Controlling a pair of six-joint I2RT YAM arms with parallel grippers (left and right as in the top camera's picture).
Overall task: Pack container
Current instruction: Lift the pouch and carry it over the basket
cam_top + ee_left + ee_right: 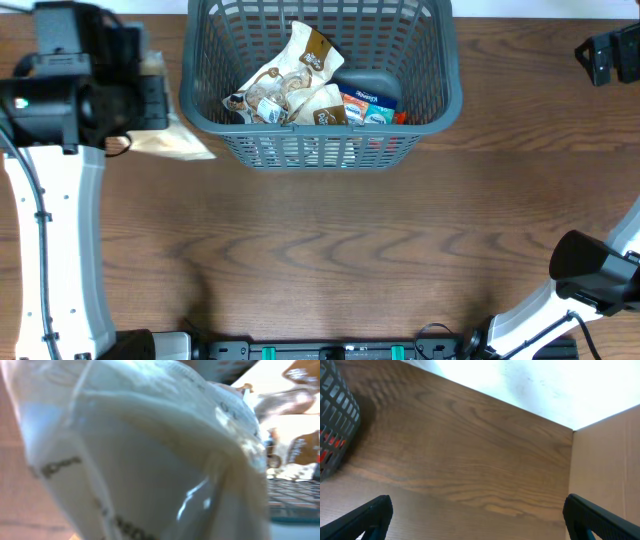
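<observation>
Carrying comes next, we judge, for the step in hand is getting the pale packet (pixel 178 143) over the wall of the basket (pixel 320 148). The basket stands at 12 o'clock on the table (pixel 320 250), and the packet is held up at the basket's 8 o'clock, just beside the lattice. We would bring it over the rim, carry it toward 3 o'clock until it is over the basket's floor, and release only there. The packets (pixel 290 85) inside lie across the middle from 8 o'clock to 4 o'clock, so the far side near 2 o'clock looks the freer spot. A soft bag may snag on the rim, so we would keep it high until it is well inside. The overhead view gives us this layout, with the left gripper (pixel 148 100) at 10 o'clock and the right gripper (pixel 608 55) a dark shape cut off at 2 o'clock. The left wrist view shows only blurred film pressed close to the lens and a sliver of basket at 3 o'clock. That closeness suggests a grasp, but no view shows the left fingers, so we cannot tell how far they are closed. Only the right wrist view shows the right fingers (pixel 370 517), spread wide with nothing between them over bare wood, the basket wall at 9 o'clock.
</observation>
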